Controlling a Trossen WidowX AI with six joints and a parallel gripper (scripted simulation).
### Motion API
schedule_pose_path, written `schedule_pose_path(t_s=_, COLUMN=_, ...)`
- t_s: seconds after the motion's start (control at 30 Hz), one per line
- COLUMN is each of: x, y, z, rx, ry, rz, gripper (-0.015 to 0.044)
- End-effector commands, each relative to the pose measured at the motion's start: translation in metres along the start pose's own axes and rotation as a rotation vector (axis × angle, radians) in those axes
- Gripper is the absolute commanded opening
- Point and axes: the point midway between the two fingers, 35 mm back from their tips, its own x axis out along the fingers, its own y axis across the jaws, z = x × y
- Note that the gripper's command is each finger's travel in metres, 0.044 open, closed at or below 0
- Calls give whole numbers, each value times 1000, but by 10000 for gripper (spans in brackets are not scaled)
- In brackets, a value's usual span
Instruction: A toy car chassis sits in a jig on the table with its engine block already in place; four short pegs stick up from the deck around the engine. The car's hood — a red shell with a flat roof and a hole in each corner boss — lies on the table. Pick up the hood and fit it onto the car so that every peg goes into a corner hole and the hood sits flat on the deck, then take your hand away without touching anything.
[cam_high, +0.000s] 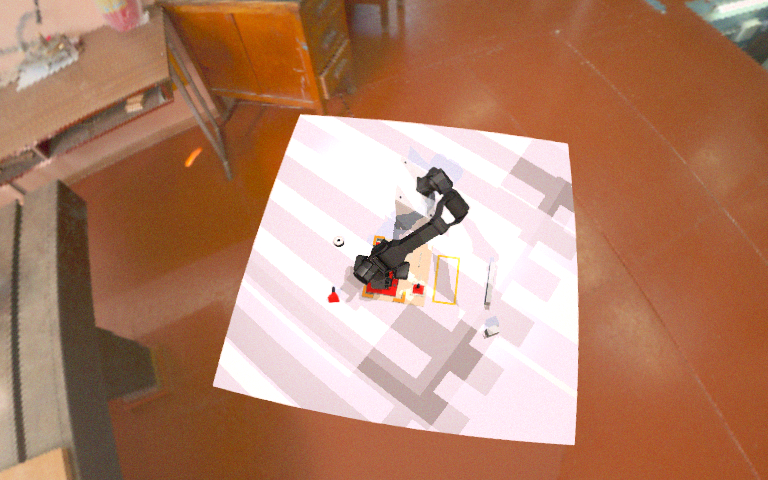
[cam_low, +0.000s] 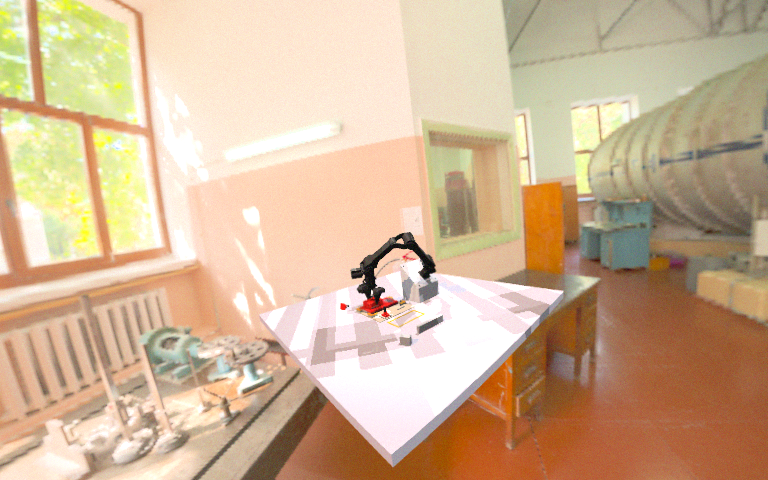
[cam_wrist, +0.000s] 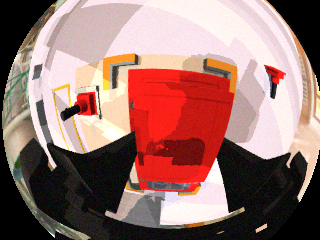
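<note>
The gripper (cam_high: 388, 278) (cam_wrist: 178, 140) is shut on the hood, with one black finger on each side. The hood (cam_wrist: 175, 112) is a red shell, roof up, over the chassis. A grey windshield-like part shows past the hood's lower end in the wrist view. It sits among orange and grey corner brackets of the jig (cam_wrist: 120, 58) (cam_high: 367, 295). The engine block, pegs and corner holes are hidden. Whether the hood touches the deck or is a little above it cannot be told.
A red piece with a black stem (cam_high: 417, 289) (cam_wrist: 86, 104) stands on the tan board (cam_high: 421, 261); a similar one (cam_high: 333, 297) (cam_wrist: 274, 72) lies on the table. A yellow outline (cam_high: 457, 281), grey bar (cam_high: 488, 285) (cam_low: 429, 324) and small block (cam_high: 491, 331) (cam_low: 405, 340) are farther right.
</note>
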Motion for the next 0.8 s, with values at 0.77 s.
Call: schedule_pose_path(t_s=0.77, x=-4, y=0, z=0, rx=1, ry=-6, rz=0, gripper=0)
